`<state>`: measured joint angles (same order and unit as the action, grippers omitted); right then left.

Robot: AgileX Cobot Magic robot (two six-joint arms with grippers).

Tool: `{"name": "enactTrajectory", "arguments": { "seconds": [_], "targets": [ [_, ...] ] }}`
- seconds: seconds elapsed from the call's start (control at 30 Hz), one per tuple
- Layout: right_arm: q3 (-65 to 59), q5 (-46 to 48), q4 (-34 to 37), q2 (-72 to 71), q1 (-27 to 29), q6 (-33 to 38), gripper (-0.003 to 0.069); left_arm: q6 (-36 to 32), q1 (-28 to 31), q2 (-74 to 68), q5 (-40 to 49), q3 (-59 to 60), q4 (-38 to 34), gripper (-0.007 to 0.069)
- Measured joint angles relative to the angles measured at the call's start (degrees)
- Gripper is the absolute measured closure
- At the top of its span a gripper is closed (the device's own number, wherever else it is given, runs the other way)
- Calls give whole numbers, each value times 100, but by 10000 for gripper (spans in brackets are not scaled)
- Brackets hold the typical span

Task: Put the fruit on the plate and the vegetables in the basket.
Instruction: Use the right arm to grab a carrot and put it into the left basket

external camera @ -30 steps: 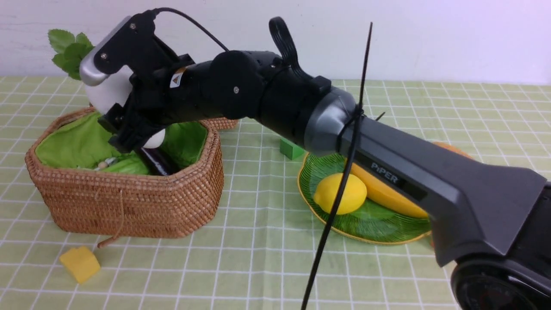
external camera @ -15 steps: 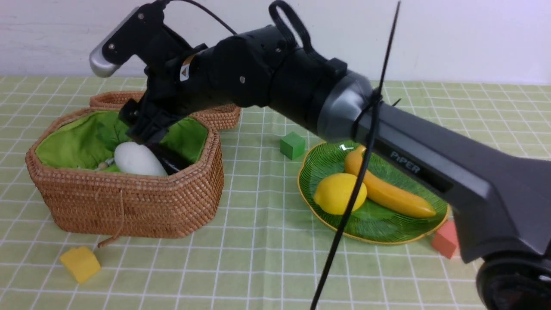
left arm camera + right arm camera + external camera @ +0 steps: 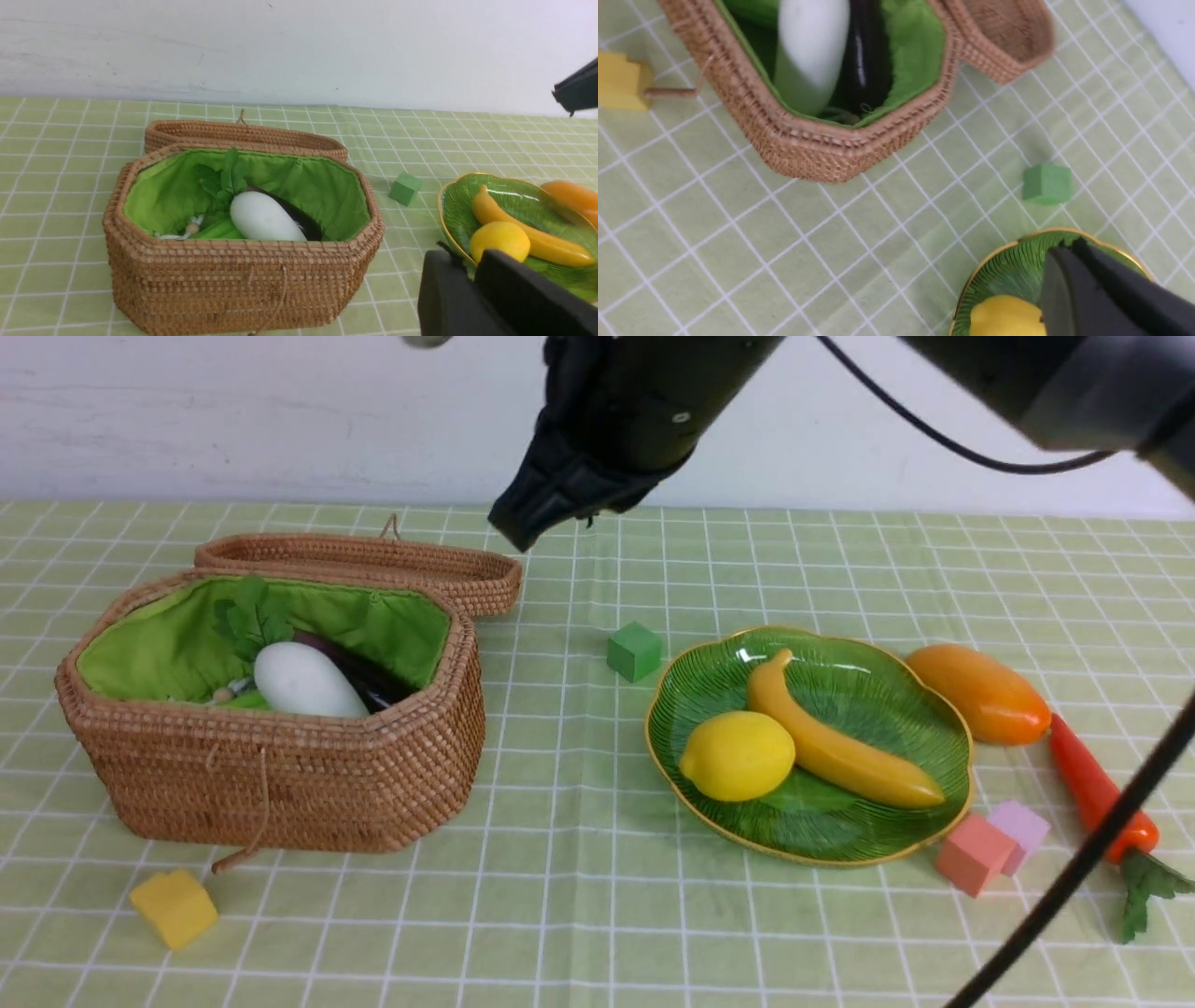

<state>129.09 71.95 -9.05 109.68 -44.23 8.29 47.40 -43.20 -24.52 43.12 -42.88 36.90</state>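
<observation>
**Ana:** What did the front view give you?

**Ben:** The right hand hung in the air above the counter, between the basket and the plate. Its jaws were pressed together and it carried nothing. The basket stood open at the left, with its lid lying behind it. Inside, the white radish rested against the dark eggplant.

**Ana:** And the fruit?

**Ben:** The banana and the lemon lay side by side on the plate. The mango sat on the counter just beside the plate's right rim. The carrot lay just beside the mango, with its leaves toward the camera. A green block sat between basket and plate, and a yellow block lay in front of the basket. A pink block and a lilac block sat near the carrot.

**Ana:** The left wrist view?

**Ben:** The left hand showed in one corner. Its two dark fingers were close together with nothing between them, but I could not tell whether they met. A strip of green gourd lay in the basket beside the radish.

**Ana:** The right wrist view?

**Ben:** The right hand was high above the counter, between the basket and the plate, with its tips together. The basket was well apart from it.
</observation>
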Motion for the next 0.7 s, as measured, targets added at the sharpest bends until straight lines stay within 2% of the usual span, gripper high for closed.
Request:
{"name": "enactTrajectory", "arguments": {
  "seconds": [0.07, 0.13, 0.2, 0.23, 0.3, 0.43, 0.47, 0.5, 0.57, 0.63, 0.7],
  "targets": [
    [-201, -10, 15, -211, 199, -233, 676, -211, 0, 0, -68, 0, -272, 532],
    [-519, -16, 15, -527, 545, -496, 676, -447, 0, 0, -183, 0, -537, 532],
    [-1202, -22, 21, -978, 1136, -707, 676, -880, 0, 0, -322, 0, -1005, 532],
    [-1269, -22, 21, -1018, 1197, -716, 676, -917, 0, 0, -333, 0, -1005, 532],
    [-2090, -27, 48, -1496, 2046, -797, 676, -1371, 0, 0, -445, 0, -1564, 532],
    [-3260, -17, 247, -1858, 3293, -1080, 669, -2040, 0, 0, -628, 0, -2419, 532],
    [-3359, -17, 273, -1871, 3426, -1116, 666, -2111, 0, 0, -649, 0, -2501, 532],
    [-3673, -22, 411, -1877, 3867, -1186, 655, -2367, 0, 0, -693, 0, -2766, 532],
    [-4043, -31, 688, -1831, 4400, -1182, 631, -2718, 0, 0, -730, 0, -3051, 532],
    [-4277, -125, 964, -1707, 4778, -1058, 584, -3053, 0, 0, -748, 0, -3300, 532],
    [-4359, -266, 1161, -1482, 5010, -829, 507, -3388, 0, 0, -768, 0, -3548, 532]
  ]
}}
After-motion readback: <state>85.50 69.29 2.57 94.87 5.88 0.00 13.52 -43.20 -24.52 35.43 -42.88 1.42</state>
